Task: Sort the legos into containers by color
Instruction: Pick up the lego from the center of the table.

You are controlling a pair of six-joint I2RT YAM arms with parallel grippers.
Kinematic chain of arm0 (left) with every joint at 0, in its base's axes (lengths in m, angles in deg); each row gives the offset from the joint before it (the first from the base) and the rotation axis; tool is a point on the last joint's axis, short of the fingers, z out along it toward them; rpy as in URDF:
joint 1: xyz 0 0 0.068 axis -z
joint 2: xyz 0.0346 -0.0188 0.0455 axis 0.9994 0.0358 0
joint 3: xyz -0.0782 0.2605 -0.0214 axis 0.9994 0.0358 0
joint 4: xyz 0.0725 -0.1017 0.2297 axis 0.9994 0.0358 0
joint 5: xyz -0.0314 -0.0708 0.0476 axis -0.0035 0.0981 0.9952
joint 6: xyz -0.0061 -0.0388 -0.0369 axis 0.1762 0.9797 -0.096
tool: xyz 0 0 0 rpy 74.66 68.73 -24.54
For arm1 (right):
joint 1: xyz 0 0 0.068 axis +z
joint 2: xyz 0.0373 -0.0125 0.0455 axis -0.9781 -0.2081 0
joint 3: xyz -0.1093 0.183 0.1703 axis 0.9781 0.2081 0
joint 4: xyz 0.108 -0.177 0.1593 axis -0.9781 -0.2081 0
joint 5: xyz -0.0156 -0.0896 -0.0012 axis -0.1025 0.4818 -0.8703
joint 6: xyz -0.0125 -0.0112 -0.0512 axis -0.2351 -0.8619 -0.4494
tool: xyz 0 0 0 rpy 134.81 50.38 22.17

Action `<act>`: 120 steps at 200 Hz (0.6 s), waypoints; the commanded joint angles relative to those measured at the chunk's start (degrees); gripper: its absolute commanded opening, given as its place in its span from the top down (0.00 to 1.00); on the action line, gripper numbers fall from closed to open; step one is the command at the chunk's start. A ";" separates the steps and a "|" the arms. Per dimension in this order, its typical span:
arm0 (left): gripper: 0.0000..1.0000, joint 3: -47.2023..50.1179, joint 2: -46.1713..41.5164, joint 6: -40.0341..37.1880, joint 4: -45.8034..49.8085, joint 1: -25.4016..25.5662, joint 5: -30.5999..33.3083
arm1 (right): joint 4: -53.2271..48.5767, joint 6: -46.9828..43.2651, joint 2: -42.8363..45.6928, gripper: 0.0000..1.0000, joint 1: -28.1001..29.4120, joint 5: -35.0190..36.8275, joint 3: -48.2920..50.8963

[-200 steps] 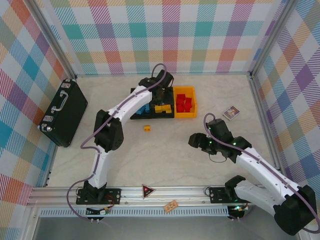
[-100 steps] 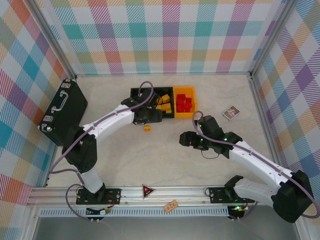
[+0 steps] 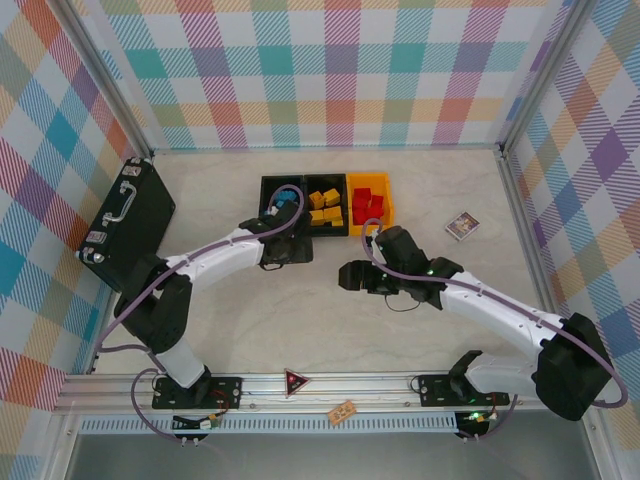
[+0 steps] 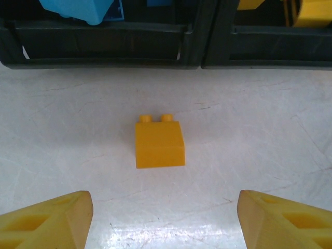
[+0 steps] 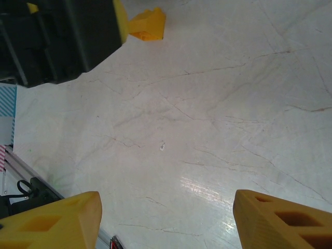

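My left gripper [image 4: 166, 215] and right gripper [image 5: 166, 220] both gaped empty. I judged the left should straddle the yellow-orange lego [image 4: 159, 143] at 12 o'clock squarely.

White arm links [image 3: 215, 257], black joints [image 3: 160, 310], lilac-grey cables [image 3: 287, 186]; yellow-orange fingers [image 4: 46, 218]; green lights [image 3: 430, 268] on right arm [image 3: 500, 315], probably LEDs.

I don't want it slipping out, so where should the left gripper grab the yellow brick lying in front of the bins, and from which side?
Take the yellow brick by its two smooth side faces, from straight above. It seems tipped, studs toward the bins, leaving those sides flat and parallel, in line with the left gripper's open jaws.
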 commanded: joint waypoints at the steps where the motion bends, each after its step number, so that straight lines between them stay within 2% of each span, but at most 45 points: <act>1: 0.28 0.84 2.36 0.06 -2.74 0.11 2.18 | 0.75 -0.38 0.43 0.33 0.43 0.11 -1.14; 62: 0.34 -2.03 8.56 -0.61 -2.74 -0.91 3.65 | -0.63 -0.09 1.73 0.33 0.52 1.18 -0.27; 120: 0.47 -4.12 11.63 -1.44 -3.02 -1.16 2.91 | -0.84 0.25 1.95 0.33 0.52 1.80 0.79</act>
